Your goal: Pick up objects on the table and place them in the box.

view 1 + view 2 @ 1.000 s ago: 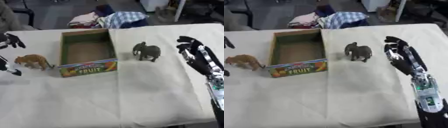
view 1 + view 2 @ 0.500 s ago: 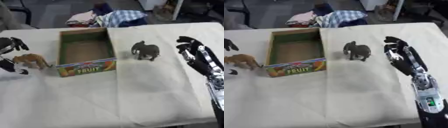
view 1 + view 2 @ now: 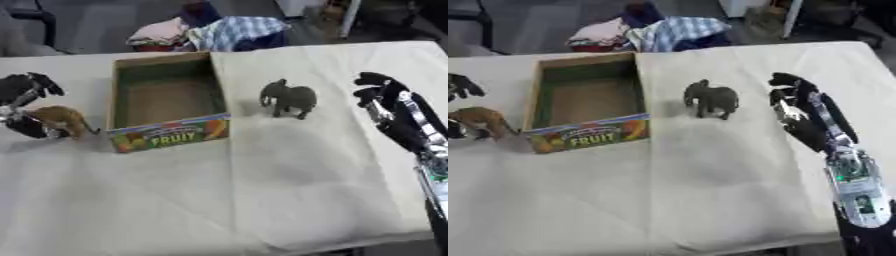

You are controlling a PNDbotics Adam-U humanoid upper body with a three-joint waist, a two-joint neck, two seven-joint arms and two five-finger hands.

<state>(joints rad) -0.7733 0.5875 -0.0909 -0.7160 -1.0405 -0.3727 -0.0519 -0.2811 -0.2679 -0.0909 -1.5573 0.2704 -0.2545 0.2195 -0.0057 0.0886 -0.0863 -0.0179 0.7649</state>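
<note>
A cream cloth covers the table, creased in a line running down from the box's near right corner. The cardboard box stands open-topped left of centre, green on the inner walls and brown on the floor, holding nothing visible. Its near wall carries a printed fruit picture with the word "FRUIT" in pale letters; any smaller writing is too blurred to read.

Beyond the far table edge lies a heap of clothes, including a blue checked piece.

The right hand lies at the right side, fingers straight and spread, well apart from everything; the right eye view shows its silver forearm with a green light, mostly cut off in the other view.

The grey elephant stands upright on the cloth just right of the box, between it and the right hand, untouched.

The left hand is at the left edge, fingers curled around the front of the orange animal, which stands just left of the box. The left eye view shows this hand more fully; in the right eye view only fingertips appear.
</note>
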